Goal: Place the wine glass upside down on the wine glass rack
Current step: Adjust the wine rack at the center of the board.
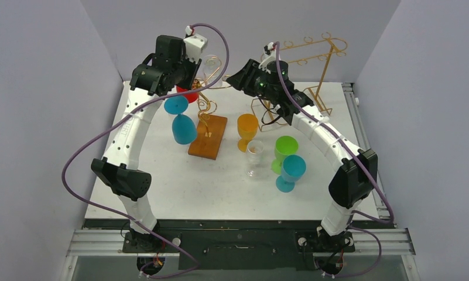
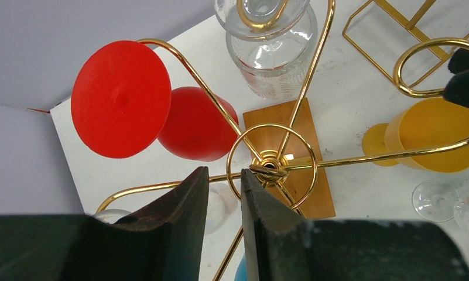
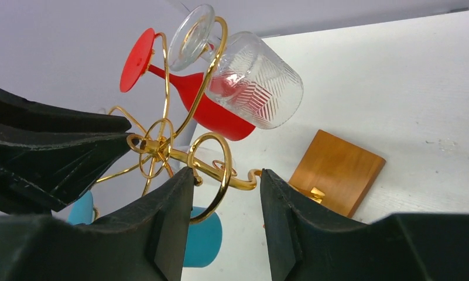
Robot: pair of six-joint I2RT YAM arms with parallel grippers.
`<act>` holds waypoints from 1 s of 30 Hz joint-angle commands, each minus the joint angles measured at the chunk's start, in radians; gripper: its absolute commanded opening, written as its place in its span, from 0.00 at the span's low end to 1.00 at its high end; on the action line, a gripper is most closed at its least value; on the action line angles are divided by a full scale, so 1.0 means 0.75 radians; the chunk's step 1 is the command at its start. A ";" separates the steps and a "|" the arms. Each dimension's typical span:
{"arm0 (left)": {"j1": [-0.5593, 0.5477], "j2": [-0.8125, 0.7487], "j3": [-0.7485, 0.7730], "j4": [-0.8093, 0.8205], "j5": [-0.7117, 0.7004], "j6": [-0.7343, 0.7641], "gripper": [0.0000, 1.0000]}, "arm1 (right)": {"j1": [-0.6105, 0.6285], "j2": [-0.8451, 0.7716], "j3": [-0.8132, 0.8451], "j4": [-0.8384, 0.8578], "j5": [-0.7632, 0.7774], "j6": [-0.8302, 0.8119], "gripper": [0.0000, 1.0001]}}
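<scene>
The wine glass rack is a gold wire tree on a brown wooden base. A clear ribbed wine glass hangs upside down from one of its curled arms, foot up in the wire; it also shows in the left wrist view. My right gripper is open around an empty gold curl, just below and beside that glass. My left gripper sits at the rack's top hub. Its jaws stand a narrow gap apart, and nothing is visibly pinched between them.
A red glass and a blue glass hang upside down on other arms. Orange, clear, green and teal glasses stand right of the base. A taller gold frame rack stands at the back right.
</scene>
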 commanded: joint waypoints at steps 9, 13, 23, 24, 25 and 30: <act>0.006 -0.075 0.050 0.041 0.081 -0.052 0.25 | -0.039 0.083 0.030 0.274 -0.049 0.144 0.23; 0.005 -0.083 0.051 0.017 0.094 -0.055 0.26 | -0.039 0.059 0.016 0.276 -0.037 0.140 0.15; 0.031 -0.090 0.121 -0.067 0.214 -0.148 0.44 | -0.037 0.012 -0.030 0.255 -0.001 0.113 0.00; 0.033 -0.092 0.118 -0.063 0.219 -0.158 0.44 | -0.037 0.009 -0.033 0.250 0.000 0.109 0.00; 0.033 -0.093 0.119 -0.059 0.224 -0.168 0.44 | -0.037 0.001 -0.043 0.251 0.005 0.106 0.00; 0.029 -0.077 0.124 -0.047 0.245 -0.192 0.44 | -0.037 -0.031 -0.092 0.277 0.029 0.111 0.00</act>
